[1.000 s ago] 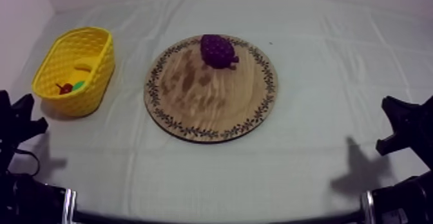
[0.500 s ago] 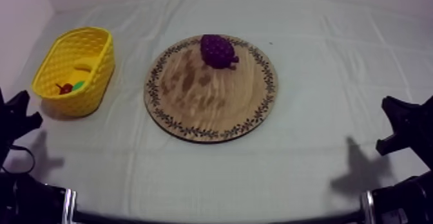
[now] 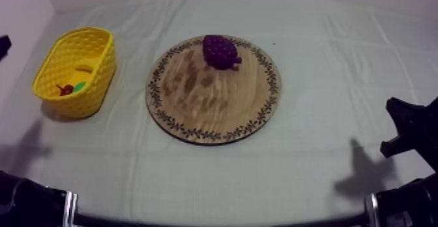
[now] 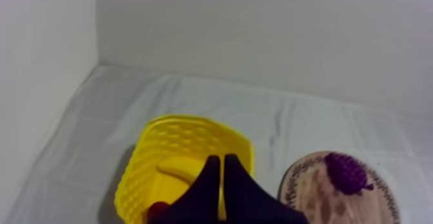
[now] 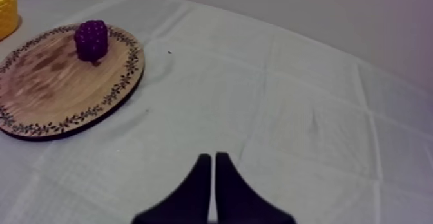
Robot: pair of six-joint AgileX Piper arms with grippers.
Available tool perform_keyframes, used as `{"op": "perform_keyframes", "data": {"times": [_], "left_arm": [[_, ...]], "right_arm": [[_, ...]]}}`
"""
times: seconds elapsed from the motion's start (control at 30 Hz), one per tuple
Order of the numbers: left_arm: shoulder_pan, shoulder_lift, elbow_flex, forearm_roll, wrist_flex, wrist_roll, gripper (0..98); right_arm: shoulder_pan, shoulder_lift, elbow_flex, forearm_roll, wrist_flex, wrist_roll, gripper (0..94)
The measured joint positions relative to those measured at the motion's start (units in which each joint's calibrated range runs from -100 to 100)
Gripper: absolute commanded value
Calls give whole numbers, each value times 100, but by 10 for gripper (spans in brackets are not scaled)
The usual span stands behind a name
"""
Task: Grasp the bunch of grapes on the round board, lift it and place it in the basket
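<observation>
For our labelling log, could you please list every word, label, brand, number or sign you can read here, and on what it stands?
None: no readable text anywhere.
The round wooden board bears only a dark leaf pattern round its rim, not letters.
The yellow lattice basket, the purple bunch of grapes and the grey-white cloth carry no label.

The yellow basket (image 3: 98, 73) is lying directly below the left end effector (image 4: 222, 159). The purple bunch of grapes (image 3: 219, 51) is sitting at the far rim of the round wooden board (image 3: 195, 105), off to its side.
</observation>
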Motion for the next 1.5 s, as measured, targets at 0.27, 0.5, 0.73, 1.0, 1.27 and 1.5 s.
{"op": "perform_keyframes", "data": {"times": [0.27,0.5,0.73,1.0,1.27,1.5], "left_arm": [[625,1819,-1941,-424,663,488,0],[1182,3394,-3413,-718,1367,857,0],[1637,4897,-4660,-850,2101,1129,0],[2028,6458,-5739,-970,2642,1393,0],[2276,7923,-6785,-993,3014,1599,0],[2492,8971,-7555,-989,3273,1696,0]], "right_arm": [[0,0,0,0,0,0,4],[0,0,0,0,0,0,4],[0,0,0,0,0,0,4],[0,0,0,0,0,0,4],[0,0,0,0,0,0,4],[0,0,0,0,0,0,4]]}}
